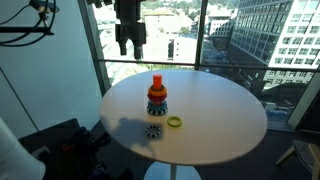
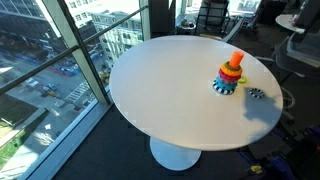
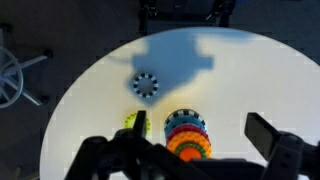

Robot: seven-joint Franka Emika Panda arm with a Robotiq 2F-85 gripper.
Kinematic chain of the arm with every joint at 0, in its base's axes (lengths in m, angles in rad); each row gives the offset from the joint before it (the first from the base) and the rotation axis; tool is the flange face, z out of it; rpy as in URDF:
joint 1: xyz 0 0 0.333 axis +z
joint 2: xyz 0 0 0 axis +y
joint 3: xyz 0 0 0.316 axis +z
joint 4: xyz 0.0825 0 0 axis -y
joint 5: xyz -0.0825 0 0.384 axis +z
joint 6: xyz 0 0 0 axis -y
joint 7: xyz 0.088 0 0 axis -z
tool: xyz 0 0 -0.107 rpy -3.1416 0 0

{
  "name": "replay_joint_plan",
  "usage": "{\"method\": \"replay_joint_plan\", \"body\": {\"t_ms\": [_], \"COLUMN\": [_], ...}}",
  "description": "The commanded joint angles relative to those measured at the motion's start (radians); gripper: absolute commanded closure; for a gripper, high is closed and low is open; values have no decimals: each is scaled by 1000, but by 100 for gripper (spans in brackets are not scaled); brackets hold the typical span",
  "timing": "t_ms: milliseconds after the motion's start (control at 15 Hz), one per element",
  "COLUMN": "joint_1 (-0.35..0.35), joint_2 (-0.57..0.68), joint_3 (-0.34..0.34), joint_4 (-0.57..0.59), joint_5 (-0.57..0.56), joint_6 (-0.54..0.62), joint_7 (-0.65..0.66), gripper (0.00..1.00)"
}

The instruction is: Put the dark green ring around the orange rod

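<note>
Gaping wide (empty), the jaws hang above the table (image 1: 225, 112).

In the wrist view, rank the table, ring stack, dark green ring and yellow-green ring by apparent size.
1. white table
2. ring stack
3. dark green ring

Yellow-green ring: partly hidden by the tool, so I cannot rank it against the dark one.

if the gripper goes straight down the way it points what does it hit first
Likely the ring stack on the orange rod, which sits between the fingers of the open gripper in the wrist view; depth is unclear, so not certain.
</note>
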Motion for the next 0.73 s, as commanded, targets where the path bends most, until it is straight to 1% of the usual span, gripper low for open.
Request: {"method": "replay_joint_plan", "body": {"t_ms": [0,267,400,467,667], "joint_1": [-6,-8,-12,-6,-8], "joint_2": [-106,-151,-136,-136,-133], "joint_3": [-6,-14,-22,-11,-18], "joint_4": [-15,-10,-14,-2,-11], "joint_5": [12,19,17,3,4], "joint_6": [-32,-40,-20,-31,-29], "joint_7": [9,7,6,-1,-1], "gripper": [0,0,0,0,0]}}
